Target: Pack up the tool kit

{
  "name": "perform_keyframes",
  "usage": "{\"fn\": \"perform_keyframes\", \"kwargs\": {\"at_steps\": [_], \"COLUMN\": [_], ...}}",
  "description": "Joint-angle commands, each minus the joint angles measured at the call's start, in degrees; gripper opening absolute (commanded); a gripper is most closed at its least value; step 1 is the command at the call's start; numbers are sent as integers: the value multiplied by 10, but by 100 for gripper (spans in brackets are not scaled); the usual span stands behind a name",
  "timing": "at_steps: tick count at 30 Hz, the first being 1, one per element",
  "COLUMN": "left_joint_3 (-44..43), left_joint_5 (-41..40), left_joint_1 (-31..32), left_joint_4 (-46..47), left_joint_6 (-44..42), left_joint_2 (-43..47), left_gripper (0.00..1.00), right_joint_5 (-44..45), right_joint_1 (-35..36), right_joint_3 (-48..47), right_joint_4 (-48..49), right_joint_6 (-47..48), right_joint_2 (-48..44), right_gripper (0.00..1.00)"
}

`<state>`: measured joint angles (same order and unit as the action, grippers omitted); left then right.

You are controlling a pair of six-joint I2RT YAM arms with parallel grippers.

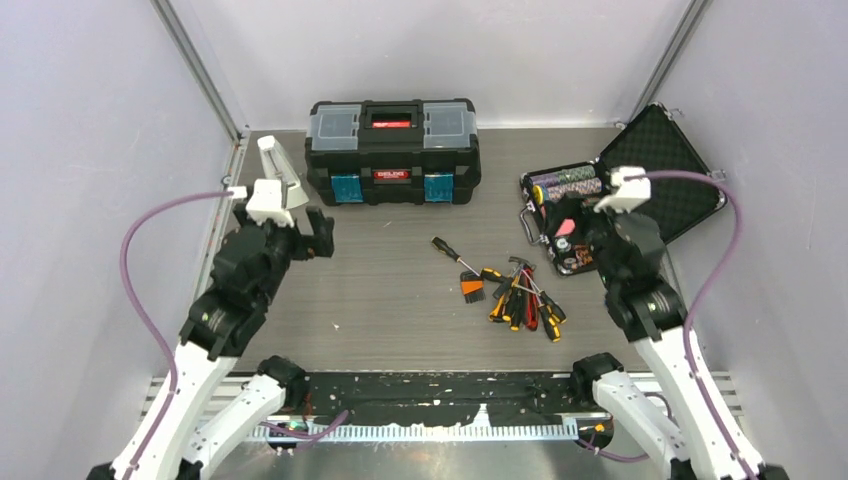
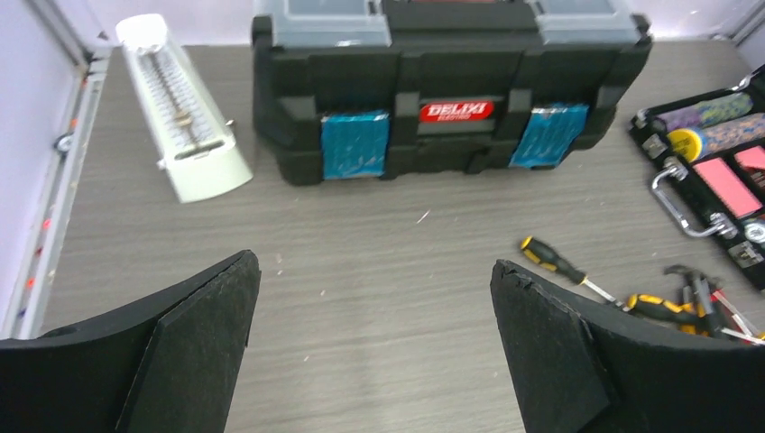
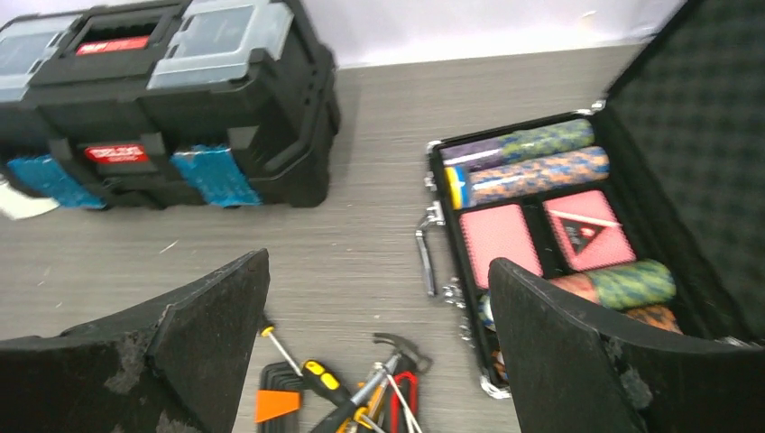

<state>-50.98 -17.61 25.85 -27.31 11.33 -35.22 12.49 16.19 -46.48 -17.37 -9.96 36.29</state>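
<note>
**Ahead of both spread grippers: shut toolbox, loose tools, bare tabletop**

Straight ahead of the left gripper [image 2: 374, 271], whose fingers stand wide apart and hold nothing, the black toolbox [image 2: 451, 81] sits with its lid down. Its two blue latches [image 2: 354, 142] face the fingertips. A bare strip of grey table [image 2: 361, 234] lies between the fingertips and the toolbox front.

Forward and to the left is a white metronome [image 2: 185, 117], near the toolbox's left end and near the table's railed left edge [image 2: 68, 135]. To the right, a yellow-and-black screwdriver [image 2: 552, 260] lies a little apart from the heap of tools [image 1: 520, 295].

The right gripper [image 3: 379, 263] is likewise spread and empty. The heap sits low between its fingers in the wrist view, with a hammer [image 3: 401, 343] head on top. Forward-left of this gripper stands the toolbox, with bare table between. Close on its right lies the open poker chip case [image 3: 559, 225], its foam lid [image 3: 704, 117] raised on the far side.
</note>
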Motion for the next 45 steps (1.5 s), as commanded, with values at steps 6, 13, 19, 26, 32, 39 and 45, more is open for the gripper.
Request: {"fn": "perform_keyframes", "kwargs": {"at_steps": [6,13,19,26,32,39,45], "left_joint_3": [-170,-231,-292,-383,-438,-475,-431], "left_joint_5": [146,258,317,334,346,395,457], "left_joint_1": [-81,-210,-253,-279,-280,-279,-265], "left_joint_4": [38,106,165,179,185,193,197], "left_joint_6": [85,131,132,90,56,65,104], "left_joint_2": [-222,-374,-498,-620,-693,-757,-734], "left_gripper": [99,100,99,100,100,100,99], "right_joint_5": [-172,-234,-285,-297,-305,-349,-401], "right_joint_1": [2,2,2,3,2,5,13], "right_joint_3": [-145,-219,-272,-365,-414,-440,-440], "right_joint_4": [49,127,216,263,278,295,295], "right_joint_6": [-50,-62,-80,-93,-110,-111,-111], "right_joint_2": [259,401,527,642,719,762,773], "right_gripper": [95,95,96,98,99,100,95]}}
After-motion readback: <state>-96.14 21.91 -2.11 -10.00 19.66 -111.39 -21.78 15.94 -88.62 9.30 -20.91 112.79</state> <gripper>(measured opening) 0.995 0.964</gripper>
